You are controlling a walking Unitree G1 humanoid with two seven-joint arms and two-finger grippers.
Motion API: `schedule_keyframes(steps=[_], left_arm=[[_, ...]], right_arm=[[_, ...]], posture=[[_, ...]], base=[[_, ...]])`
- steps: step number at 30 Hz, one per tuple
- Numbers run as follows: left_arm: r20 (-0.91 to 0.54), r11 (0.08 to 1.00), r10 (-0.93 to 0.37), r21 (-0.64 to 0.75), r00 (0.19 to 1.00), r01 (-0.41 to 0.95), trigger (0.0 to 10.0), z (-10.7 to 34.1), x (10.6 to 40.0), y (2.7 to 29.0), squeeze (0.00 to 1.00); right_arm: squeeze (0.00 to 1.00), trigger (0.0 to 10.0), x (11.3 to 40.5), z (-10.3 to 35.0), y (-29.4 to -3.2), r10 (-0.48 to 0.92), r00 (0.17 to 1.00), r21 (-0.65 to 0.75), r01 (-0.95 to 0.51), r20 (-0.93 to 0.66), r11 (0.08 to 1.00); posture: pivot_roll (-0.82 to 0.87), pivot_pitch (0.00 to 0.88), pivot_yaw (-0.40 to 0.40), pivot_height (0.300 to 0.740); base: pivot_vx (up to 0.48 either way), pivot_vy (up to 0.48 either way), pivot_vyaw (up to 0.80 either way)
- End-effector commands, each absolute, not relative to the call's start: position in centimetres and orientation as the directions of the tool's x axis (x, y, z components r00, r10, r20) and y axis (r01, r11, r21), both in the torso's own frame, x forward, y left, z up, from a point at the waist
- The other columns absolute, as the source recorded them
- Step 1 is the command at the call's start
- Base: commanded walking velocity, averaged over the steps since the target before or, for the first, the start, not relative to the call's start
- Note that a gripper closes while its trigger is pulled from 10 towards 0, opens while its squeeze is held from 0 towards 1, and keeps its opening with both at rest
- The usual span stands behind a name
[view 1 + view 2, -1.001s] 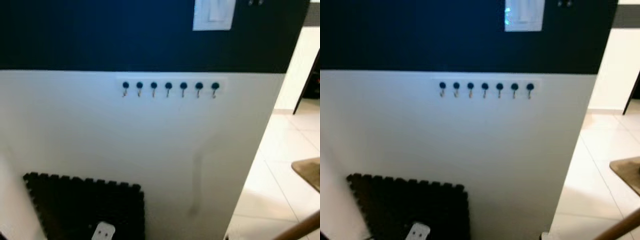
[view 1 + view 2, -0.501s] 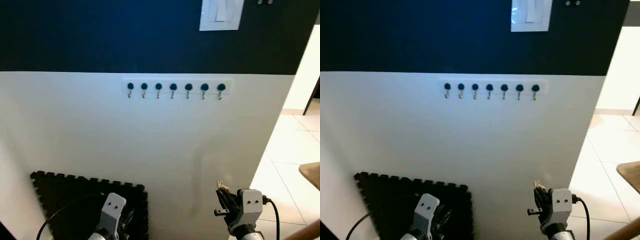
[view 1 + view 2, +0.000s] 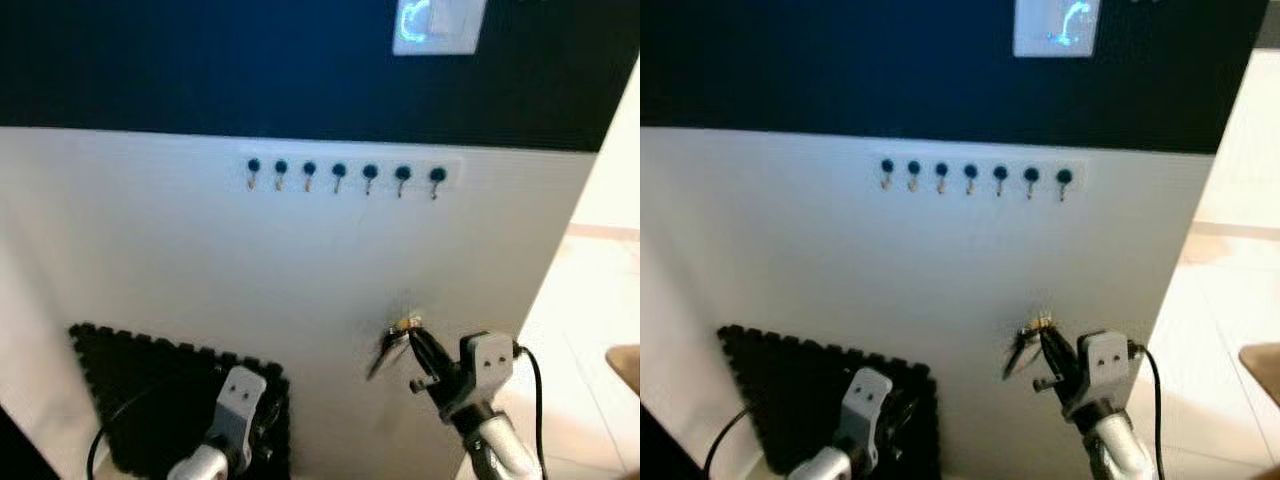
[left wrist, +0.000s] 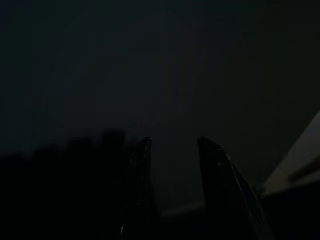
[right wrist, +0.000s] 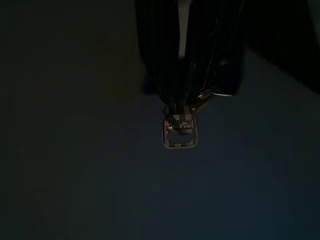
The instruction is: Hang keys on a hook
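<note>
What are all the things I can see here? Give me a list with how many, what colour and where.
Hooks: seven, dark knobs with small metal hooks, in a row on the white part of the wall.
Wall: one, dark blue above, white below, straight ahead.
Switch plate: one, white, high on the dark part.
Mat: one, black foam with a notched edge, low on the left against the wall.
Floor: pale tiles, on the right.
Keys: one bunch, metal, at the right end effector's tip, below the hooks.
Right end effector: one, black fingers shut on the keys, raised toward the wall.
Left end effector: one, black fingers apart, low in front of the mat.
</note>
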State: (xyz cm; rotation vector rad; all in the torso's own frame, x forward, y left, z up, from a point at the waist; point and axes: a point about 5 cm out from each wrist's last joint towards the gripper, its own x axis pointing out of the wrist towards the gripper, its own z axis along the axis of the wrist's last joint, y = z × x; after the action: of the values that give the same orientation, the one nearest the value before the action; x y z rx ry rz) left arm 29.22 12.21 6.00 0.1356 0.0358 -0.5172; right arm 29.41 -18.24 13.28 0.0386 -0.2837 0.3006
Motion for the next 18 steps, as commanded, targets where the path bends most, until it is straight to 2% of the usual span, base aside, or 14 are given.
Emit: schedule_keyframes(steps=[1, 9, 18], left_arm=[[-0.053, 0.866, -0.483, 0.114, 0.874, 0.486, 10.0, 6.5, 29.5, 12.2, 0.00], [0.015, 0.874, -0.479, 0.104, 0.878, 0.475, 10.0, 8.5, 30.2, 12.2, 0.00], [0.062, 0.815, -0.574, 0.142, 0.816, 0.562, 10.0, 10.6, 30.5, 11.5, 0.00]], right_arm=[[0.00, 10.0, 29.5, 14.0, -17.8, 0.307, 0.905, 0.011, -0.325, 0.295, 0.946], [0.00, 10.0, 30.0, 16.7, -17.3, 0.334, 0.874, -0.003, -0.356, 0.354, 0.935], [0.00, 10.0, 31.2, 20.2, -17.0, 0.342, 0.857, -0.036, -0.356, 0.387, 0.934]], posture=[[0.02, 0.028, 0.041, 0.740], [0.02, 0.030, 0.038, 0.740], [0.02, 0.029, 0.039, 0.740]], base=[[0.000, 0.000, 0.00], [0.000, 0.000, 0.00], [0.000, 0.000, 0.00]])
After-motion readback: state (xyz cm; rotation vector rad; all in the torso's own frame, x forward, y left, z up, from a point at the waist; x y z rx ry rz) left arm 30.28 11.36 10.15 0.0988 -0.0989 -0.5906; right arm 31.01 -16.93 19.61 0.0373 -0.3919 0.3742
